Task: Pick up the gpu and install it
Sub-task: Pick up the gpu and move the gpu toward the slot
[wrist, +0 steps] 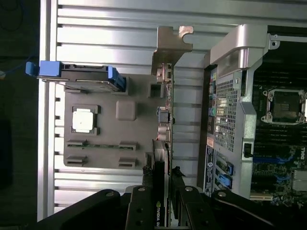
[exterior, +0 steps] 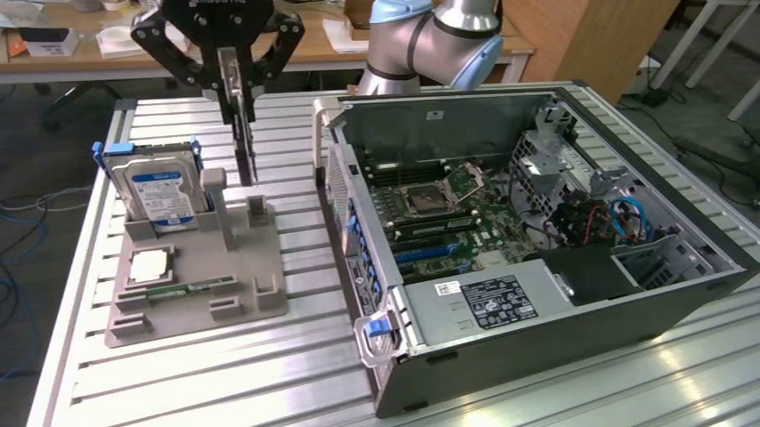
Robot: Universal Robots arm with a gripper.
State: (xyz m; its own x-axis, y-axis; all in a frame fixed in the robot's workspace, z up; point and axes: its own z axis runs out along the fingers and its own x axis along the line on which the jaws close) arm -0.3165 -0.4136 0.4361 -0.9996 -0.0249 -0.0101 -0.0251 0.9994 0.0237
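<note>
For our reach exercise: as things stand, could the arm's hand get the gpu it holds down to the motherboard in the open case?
Probably yes. The hand holds the gpu above the grey holder beside the computer case, whose side is open, leaving the motherboard uncovered from above.

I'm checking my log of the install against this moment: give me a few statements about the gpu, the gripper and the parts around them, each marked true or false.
1. The gripper is shut on the gpu. True.
2. The gpu sits in a slot on the motherboard. False: it hangs on edge over the grey holder, outside the computer case.
3. The hard drive stands upright in the grey holder. True.
4. The computer case is closed. False: its side is open and the motherboard shows.
</note>
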